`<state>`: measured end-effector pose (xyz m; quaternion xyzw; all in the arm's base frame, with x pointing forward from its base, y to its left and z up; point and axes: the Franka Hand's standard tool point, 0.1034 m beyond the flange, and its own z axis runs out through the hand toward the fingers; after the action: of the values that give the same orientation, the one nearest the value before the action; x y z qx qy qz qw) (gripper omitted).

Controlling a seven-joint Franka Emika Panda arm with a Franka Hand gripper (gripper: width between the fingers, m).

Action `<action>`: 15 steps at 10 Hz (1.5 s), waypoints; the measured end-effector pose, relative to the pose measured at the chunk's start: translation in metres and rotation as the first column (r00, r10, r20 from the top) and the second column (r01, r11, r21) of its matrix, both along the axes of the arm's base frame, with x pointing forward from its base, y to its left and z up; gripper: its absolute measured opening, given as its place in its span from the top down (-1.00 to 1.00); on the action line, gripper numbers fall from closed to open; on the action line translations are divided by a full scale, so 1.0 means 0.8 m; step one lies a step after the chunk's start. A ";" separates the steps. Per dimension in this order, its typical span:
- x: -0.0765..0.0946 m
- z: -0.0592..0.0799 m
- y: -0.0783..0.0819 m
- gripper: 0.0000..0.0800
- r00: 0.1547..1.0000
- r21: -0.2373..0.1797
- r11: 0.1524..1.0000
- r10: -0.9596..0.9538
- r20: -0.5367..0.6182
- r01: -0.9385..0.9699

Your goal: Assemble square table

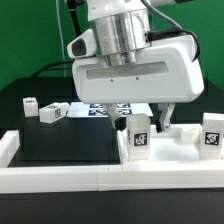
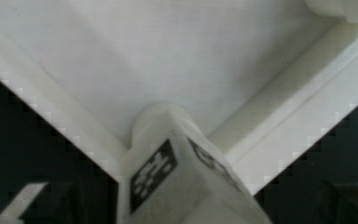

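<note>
We see a black tabletop with a long low white border wall [image 1: 60,178] running along its front edge and turning up at the exterior view's left. A white robot arm reaches down from the top centre, its bulky wrist filling the middle of the picture. Its two-finger gripper [image 1: 148,118] hangs low, just over a large white plastic square slab [image 1: 178,148] that lies flat at the exterior view's right, close against the border wall. A small white block leg with a black-and-white tag [image 1: 138,134] stands upright on the slab right under the gripper. A second tagged white block leg [image 1: 212,136] stands near the slab's far right. Two more small white tagged block legs [image 1: 30,103] [image 1: 52,113] lie on the bare table well apart from the slab, at the exterior view's left. A flat white marker board [image 1: 108,108] lies to the right of them, partly hidden by the arm. From the wrist, the near leg [image 2: 167,165] rises against the pale slab [image 2: 176,70]. Blurred pale finger shapes sit far out on either side of it, so the jaws look spread and hold nothing.
</note>
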<state>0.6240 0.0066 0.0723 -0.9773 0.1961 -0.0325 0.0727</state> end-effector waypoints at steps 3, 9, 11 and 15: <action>0.001 -0.001 -0.009 -0.62 0.913 -0.065 0.912 0.407 0.038 -0.404; 0.001 -0.002 -0.005 0.28 0.964 -0.043 0.963 0.266 0.027 -0.264; 0.002 -0.001 -0.007 0.28 1.000 -0.014 1.000 -0.027 -0.004 0.027; 0.000 -0.003 -0.006 0.27 0.829 0.032 0.830 -0.552 -0.092 0.556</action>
<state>0.6242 0.0018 0.0697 -0.8766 0.4744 -0.0081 0.0806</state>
